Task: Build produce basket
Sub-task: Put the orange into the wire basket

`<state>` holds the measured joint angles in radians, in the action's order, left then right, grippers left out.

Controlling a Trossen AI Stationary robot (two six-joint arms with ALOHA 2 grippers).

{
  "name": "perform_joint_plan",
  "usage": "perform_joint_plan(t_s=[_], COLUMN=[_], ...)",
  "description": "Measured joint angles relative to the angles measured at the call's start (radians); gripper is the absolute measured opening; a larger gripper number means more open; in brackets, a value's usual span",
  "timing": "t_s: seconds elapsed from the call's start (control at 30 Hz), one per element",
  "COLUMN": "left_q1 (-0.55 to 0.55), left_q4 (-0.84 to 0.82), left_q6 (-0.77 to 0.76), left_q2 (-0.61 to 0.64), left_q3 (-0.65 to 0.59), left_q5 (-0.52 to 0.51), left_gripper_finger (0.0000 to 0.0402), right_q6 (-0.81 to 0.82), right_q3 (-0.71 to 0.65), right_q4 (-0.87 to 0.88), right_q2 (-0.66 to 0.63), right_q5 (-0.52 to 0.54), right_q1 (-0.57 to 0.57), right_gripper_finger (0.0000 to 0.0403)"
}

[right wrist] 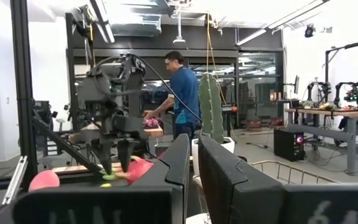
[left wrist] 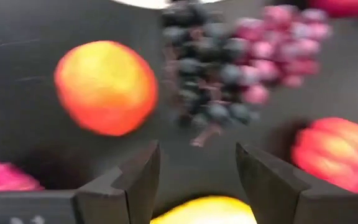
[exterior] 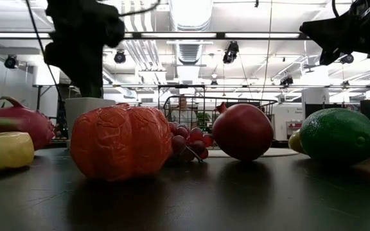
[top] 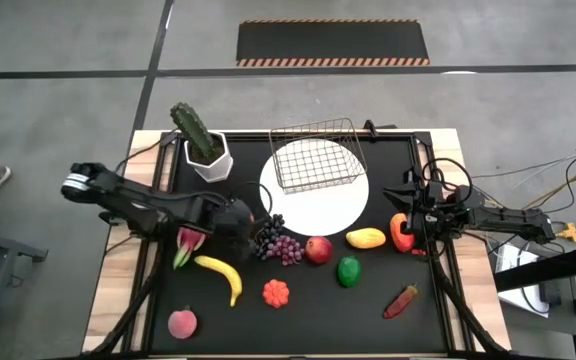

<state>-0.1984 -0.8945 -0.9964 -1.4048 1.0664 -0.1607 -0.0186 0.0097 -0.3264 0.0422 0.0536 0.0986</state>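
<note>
The wire basket (top: pixel 313 155) stands empty on a white round plate (top: pixel 343 205) at the far middle of the table. The produce lies loose on the black mat: purple grapes (top: pixel 280 243), red apple (top: pixel 318 249), yellow mango (top: pixel 366 238), green fruit (top: pixel 348 270), orange pumpkin (top: pixel 276 292), banana (top: pixel 223 275), dragon fruit (top: pixel 188 245), peach (top: pixel 181 322), red pepper (top: pixel 400 232) and a chilli (top: pixel 401 300). My left gripper (left wrist: pixel 197 174) is open and empty, hovering just left of the grapes (left wrist: pixel 229 68). My right gripper (top: pixel 413 215) is shut and empty, above the red pepper.
A green cactus in a white pot (top: pixel 203 145) stands at the far left, beside the basket. An orange-yellow round fruit (left wrist: pixel 107 87) lies close by my left gripper. Cables run along the table's right edge (top: pixel 438 180). A person (right wrist: pixel 182 99) stands in the room beyond the table.
</note>
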Motion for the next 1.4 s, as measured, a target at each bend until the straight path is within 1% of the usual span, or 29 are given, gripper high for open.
perform_joint_plan(t_s=[0.13, 0.23, 0.33, 0.47, 0.57, 0.8, 1.03, 1.4], left_q1=[0.032, 0.06, 0.089, 0.105, 0.115, 0.12, 0.12, 0.12], left_q4=[-0.04, -0.04, -0.083, -0.082, -0.069, 0.008, 0.132, 0.145], left_q6=[-0.019, -0.014, -0.018, -0.017, -0.01, -0.009, -0.012, 0.008], left_q2=[-0.06, -0.076, -0.081, -0.082, -0.083, -0.084, -0.084, -0.084], left_q3=[0.04, 0.04, 0.032, 0.005, -0.01, -0.073, -0.137, -0.142], left_q5=[0.007, 0.014, 0.01, -0.052, -0.063, -0.066, -0.068, -0.092], left_gripper_finger=[0.0207, 0.0235, 0.027, 0.0308, 0.0318, 0.032, 0.0315, 0.0247], right_q6=[-0.02, -0.02, -0.019, -0.019, -0.019, -0.018, -0.005, 0.019], right_q3=[0.0, 0.001, 0.006, 0.016, 0.016, 0.018, 0.019, 0.019], right_q4=[0.0, -0.004, 0.006, 0.0, 0.004, 0.003, 0.006, 0.017], right_q2=[0.0, 0.0, 0.001, 0.001, 0.001, 0.002, 0.002, 0.002], right_q5=[0.0, 0.0, 0.0, -0.001, -0.002, -0.002, -0.002, -0.004], right_q1=[0.0, 0.0, 0.0, 0.0, 0.0, 0.0, 0.0, 0.0], right_gripper_finger=[0.0027, 0.0027, 0.0027, 0.0027, 0.0027, 0.0027, 0.0027, 0.0027])
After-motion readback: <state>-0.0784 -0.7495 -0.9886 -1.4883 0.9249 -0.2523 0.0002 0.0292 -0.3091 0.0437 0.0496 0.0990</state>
